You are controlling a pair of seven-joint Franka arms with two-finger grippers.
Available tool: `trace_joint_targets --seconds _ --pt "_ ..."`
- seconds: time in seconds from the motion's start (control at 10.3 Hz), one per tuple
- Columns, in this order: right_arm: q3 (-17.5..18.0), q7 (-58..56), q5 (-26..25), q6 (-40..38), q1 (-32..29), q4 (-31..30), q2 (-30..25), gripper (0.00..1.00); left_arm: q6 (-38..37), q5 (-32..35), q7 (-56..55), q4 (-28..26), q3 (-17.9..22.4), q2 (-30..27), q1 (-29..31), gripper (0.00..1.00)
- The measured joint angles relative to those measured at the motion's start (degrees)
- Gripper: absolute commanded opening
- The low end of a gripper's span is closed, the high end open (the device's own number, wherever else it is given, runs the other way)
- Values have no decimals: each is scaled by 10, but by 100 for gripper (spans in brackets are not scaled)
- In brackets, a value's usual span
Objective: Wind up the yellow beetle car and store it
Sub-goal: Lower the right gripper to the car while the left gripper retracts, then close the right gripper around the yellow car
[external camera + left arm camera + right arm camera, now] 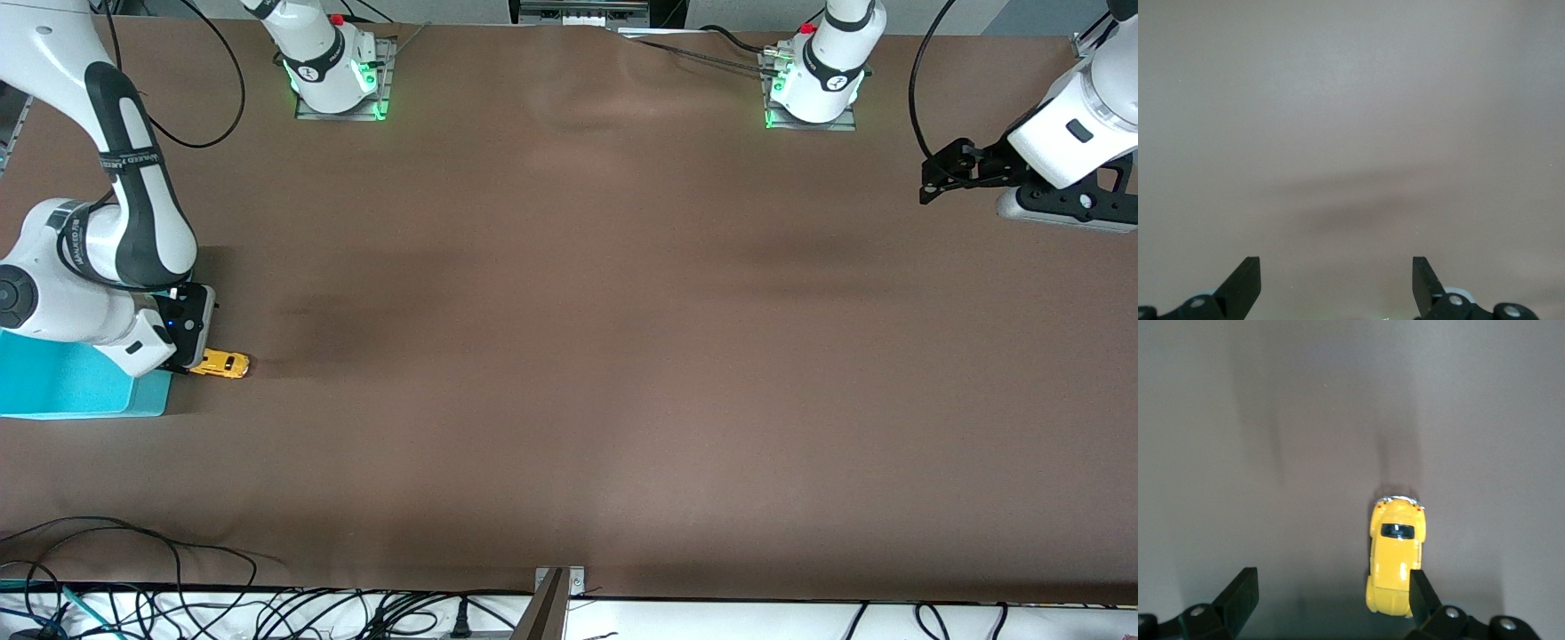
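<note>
front view is showing the yellow beetle car (222, 364) sitting on the brown table (587, 338) toward the right arm's end, just beside a turquoise bin (71, 382) that is lying at the table's edge. the right gripper (182, 356) is hanging low over the table right at the car, between the bin and the toy, with part of the arm covering the bin's upper part.

right wrist view is looking straight down on the car (1395, 557), showing its rounded yellow body and a dark window. the right gripper (1328, 593) is holding its jaws wide apart, with nothing clamped. one fingertip (1421, 590) is overlapping the car's side near one end, though whether it is touching the car cannot be told; the rest of the toy is lying inside the gap, closer to that finger than to the other.

the left gripper (942, 173) is waiting up in the air over the left arm's end of the table, well apart from the car. left wrist view is showing the left gripper (1337, 277) with jaws spread apart too, nothing between them, only bare brown table below.
</note>
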Motion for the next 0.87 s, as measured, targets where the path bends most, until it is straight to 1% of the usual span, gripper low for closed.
trace_joint_targets --seconds 0.29,0.48,0.87 --pt "-3 -9 -15 46 -1 0 23 100 -3 -1 0 5 0 0 11 100" --pt "-4 -18 -16 59 -8 0 34 100 -3 -2 0 6 1 3 14 100" --pt "-4 -24 -16 79 -16 -1 50 100 -3 -2 -25 36 -2 27 14 100"
